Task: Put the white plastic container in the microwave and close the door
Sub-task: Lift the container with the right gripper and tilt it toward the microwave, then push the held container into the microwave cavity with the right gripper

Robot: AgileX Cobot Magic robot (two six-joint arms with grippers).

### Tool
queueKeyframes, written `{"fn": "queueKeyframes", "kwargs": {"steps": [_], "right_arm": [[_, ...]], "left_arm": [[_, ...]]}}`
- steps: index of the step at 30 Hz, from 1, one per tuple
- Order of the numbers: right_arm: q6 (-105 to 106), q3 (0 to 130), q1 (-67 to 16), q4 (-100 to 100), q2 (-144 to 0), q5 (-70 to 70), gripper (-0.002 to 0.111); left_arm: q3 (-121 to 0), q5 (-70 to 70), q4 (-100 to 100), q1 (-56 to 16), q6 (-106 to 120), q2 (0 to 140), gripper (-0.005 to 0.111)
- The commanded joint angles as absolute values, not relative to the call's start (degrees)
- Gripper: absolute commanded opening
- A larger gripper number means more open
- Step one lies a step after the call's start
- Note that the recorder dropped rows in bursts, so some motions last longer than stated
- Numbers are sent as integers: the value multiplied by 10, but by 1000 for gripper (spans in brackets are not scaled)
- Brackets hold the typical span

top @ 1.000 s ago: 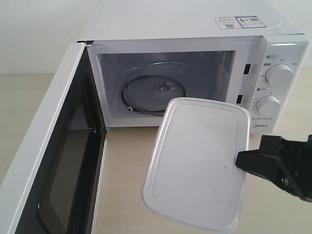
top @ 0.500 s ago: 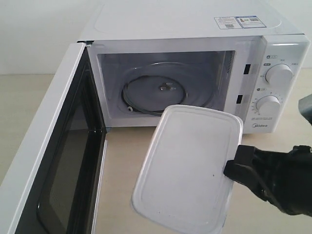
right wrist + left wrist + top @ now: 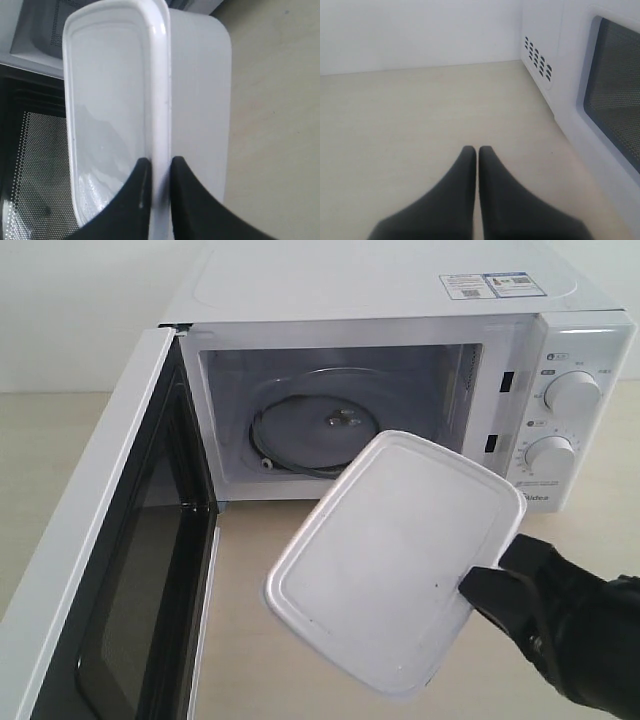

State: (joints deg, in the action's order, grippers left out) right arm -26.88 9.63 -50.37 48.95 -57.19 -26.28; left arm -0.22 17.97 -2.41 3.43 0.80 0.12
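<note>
A pale beige table (image 3: 260, 570) carries the microwave (image 3: 380, 290), with a plain white wall (image 3: 80, 310) behind it. The door (image 3: 90, 560) is swung wide open on the left, its dark window facing inward. This leaves the cavity open, with a coiled grey cable on the glass turntable (image 3: 310, 430) inside.

The container (image 3: 390, 560) is outside the microwave, in front of the lower right part of the opening. It is tilted so that its flat lid faces the exterior camera. The right tool (image 3: 472, 585) comes in from the lower right and holds it by one long edge. In the right wrist view the two black fingers (image 3: 137, 195) pinch the lid's raised rim, one on the lid and one against the box below. The rest of the container stretches away from the tool towards the cavity. Its far corner overlaps the opening's lower edge in the exterior view.

The left tool (image 3: 478, 150) hangs over bare table with its fingers pressed together and nothing between them. It is near a white panel with vent slots (image 3: 537, 59) and a dark mesh window (image 3: 615, 90).

"Midea" (image 3: 537, 505) is printed under the lower of two round dials (image 3: 550, 454) on the control panel. A white and blue sticker (image 3: 486, 285) lies on the microwave's top, but its print is too small to read. The markings round the dials are also too small.
</note>
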Motion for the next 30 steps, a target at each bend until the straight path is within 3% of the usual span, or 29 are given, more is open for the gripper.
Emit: {"fn": "queueKeyframes", "kwargs": {"steps": [1,15,30], "right_arm": [[-345,94,-506,426,-605,-322,0],[-404,180,-506,394,-781,-389,0],[-419,291,-502,490,-909,-455,0]], "left_arm": [[0,180,-19,37,10,0,4],[0,180,-19,37,10,0,4],[0,180,-19,37,10,0,4]]}}
